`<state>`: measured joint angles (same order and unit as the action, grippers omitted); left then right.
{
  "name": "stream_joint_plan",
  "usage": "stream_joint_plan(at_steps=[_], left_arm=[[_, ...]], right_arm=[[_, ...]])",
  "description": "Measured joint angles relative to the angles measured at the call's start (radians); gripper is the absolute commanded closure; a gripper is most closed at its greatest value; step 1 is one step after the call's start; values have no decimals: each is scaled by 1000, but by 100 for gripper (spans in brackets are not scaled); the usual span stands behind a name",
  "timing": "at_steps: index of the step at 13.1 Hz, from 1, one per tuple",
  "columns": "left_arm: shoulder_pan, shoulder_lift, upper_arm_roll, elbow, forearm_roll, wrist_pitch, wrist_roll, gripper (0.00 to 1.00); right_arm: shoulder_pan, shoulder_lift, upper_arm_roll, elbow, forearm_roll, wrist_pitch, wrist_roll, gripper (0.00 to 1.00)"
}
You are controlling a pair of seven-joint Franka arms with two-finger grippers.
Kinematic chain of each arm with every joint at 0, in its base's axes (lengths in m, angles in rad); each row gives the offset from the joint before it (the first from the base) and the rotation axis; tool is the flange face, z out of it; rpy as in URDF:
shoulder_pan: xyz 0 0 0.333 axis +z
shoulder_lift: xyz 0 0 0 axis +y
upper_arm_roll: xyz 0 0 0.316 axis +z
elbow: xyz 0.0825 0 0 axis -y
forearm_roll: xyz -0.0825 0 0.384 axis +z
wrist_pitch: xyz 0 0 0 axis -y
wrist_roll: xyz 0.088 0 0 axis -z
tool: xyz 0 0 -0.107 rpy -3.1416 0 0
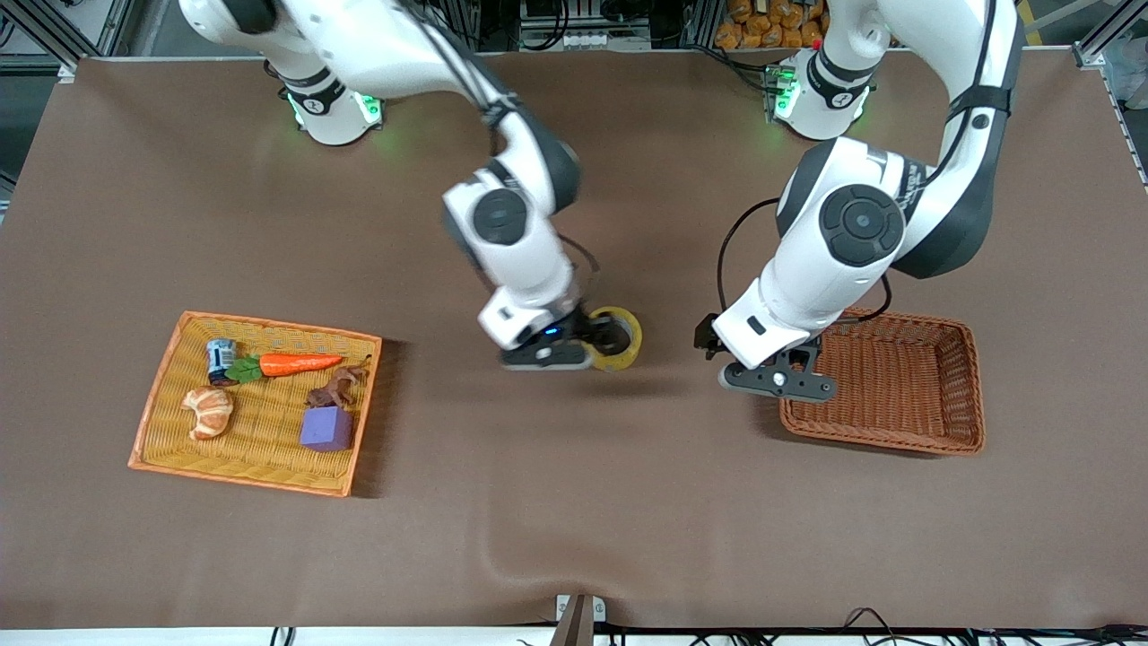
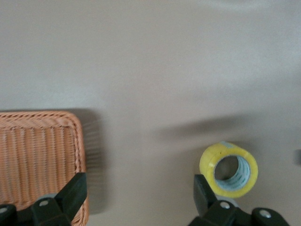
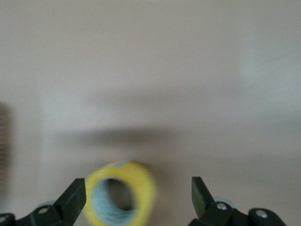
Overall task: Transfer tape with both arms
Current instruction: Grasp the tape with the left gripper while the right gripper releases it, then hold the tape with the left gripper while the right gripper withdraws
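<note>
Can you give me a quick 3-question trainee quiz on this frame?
1. True or false: the right gripper is clamped shut on the tape.
2. What does the left gripper hang over? A) the orange tray B) the edge of the brown wicker basket C) the tape
3. Which item in the orange tray lies nearest the front camera: the carrot, the croissant or the purple block?

Key:
1. False. Its fingers stand open, with the tape between them, lying flat on the table.
2. B
3. The purple block.
</note>
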<state>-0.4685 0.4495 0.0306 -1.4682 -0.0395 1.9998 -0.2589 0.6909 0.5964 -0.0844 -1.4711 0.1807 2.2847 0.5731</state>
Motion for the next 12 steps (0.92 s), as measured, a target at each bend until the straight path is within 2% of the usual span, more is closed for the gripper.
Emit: stream_joint_plan(at_steps=[3, 6, 9, 12], left_arm=[[-60, 72, -7, -4, -1, 90, -53, 0], [-147, 141, -8, -5, -1, 135, -183, 0], [-178, 177, -7, -45, -1, 140, -235, 0], [-187, 183, -8, -124, -1, 212, -235, 0]], right_arm=[[-174, -202, -3, -143, 0, -169, -148, 0], [-274, -354, -5, -222, -42, -317, -242, 0], [-404, -464, -7, -251, -61, -445, -390, 0], [-542, -538, -6, -240, -70, -554, -519, 0]])
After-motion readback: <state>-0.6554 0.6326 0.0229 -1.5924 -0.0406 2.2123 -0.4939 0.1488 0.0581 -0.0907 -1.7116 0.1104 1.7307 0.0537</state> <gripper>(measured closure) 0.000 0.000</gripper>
